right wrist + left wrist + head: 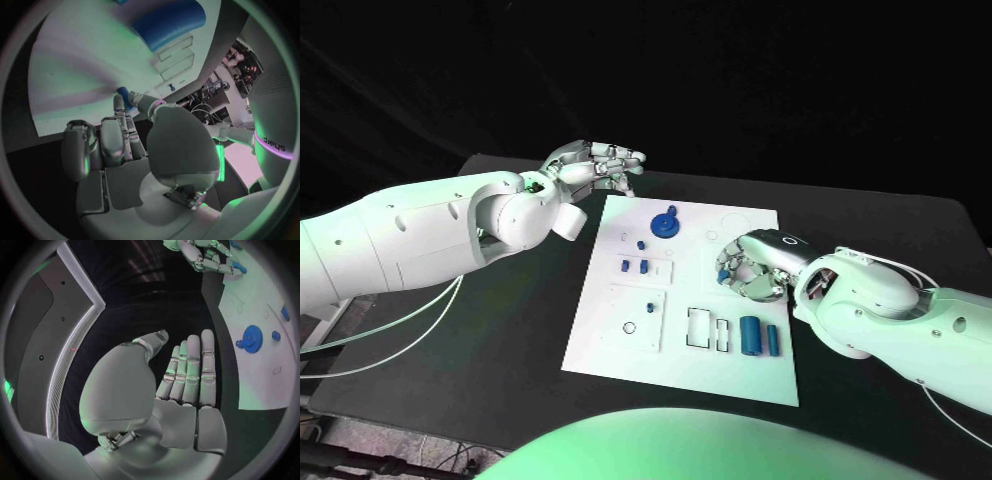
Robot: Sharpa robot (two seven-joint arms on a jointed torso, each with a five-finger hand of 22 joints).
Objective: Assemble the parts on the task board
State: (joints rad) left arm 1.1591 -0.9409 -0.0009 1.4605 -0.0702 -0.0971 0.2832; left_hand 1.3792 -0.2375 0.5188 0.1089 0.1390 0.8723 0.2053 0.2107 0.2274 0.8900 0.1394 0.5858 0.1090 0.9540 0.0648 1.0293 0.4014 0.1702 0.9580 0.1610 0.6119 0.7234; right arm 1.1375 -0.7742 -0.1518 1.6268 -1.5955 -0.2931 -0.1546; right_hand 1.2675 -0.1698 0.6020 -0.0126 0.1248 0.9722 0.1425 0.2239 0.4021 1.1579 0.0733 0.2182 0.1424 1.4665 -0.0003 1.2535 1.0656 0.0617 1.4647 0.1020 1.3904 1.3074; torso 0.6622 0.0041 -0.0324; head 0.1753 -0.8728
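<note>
**benchwatcher:** So the small blue plastic part was pinched at the fingertips of the right robot hand, low over the right-middle of the flat white task board. From the right wrist camera you could see a bit of blue poking out between the thumb and a finger, other fingers loosely curled beside it. What socket it was headed for, I couldn't tell.

**gearloose:** My guess is it was mid-placement. If I were doing that step I'd keep the part square to the board and go down slowly, because a pinch that shallow lets a piece twist easily. I'd only let go once it was seated.

**benchwatcher:** Agreed. There was stuff close by too: two blue cylinders lying side by side near the board's front right, next to some rectangular outlined slots. A round blue gear with a knob sat at the far end, plus a few tiny blue pegs left of centre.

**gearloose:** And the other one?

**benchwatcher:** The left robot hand hung off the board's far-left corner over the black bench, holding nothing. Its wrist camera showed the fingers straight and close together, thumb out to the side.
</note>
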